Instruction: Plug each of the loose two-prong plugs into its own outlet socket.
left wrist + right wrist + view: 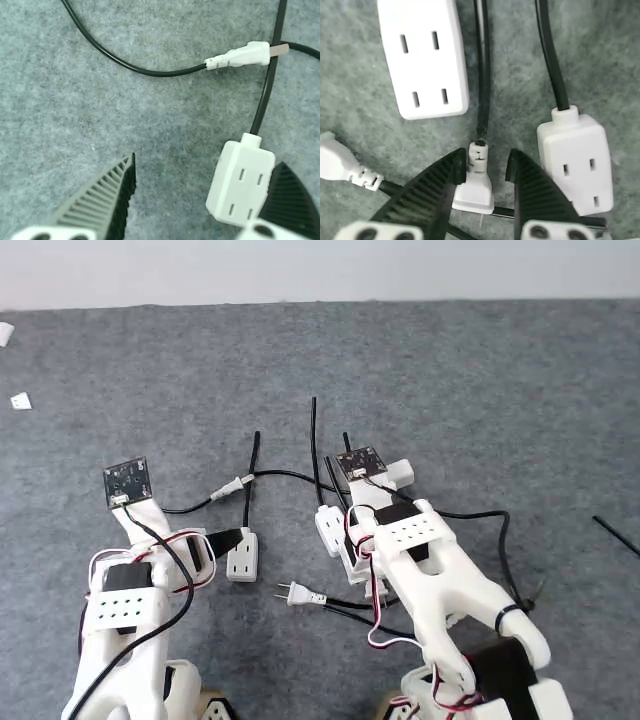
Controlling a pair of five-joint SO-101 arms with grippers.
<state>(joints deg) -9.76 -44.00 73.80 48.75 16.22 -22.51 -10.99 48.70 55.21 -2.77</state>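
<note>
The right pincer [486, 157] straddles a white plug [474, 192], jaws slightly apart, and should clamp squarely before lifting; the left pincer [206, 161], at its nine o'clock, gapes empty.

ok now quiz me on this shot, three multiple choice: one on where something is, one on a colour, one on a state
1. What sits between the right arm's fingers?
A a screw
B nothing
C a white plug

2. What colour are the cords?
A black
B white
C red

3. The left arm's fingers are:
A shut on a plug
B open
C shut on a cord

Answers:
1 C, the right wrist view shows the plug lying in the gap between the fingers.
2 A, every cord on the table is black.
3 B, the left wrist view shows a wide gap between them.
</note>
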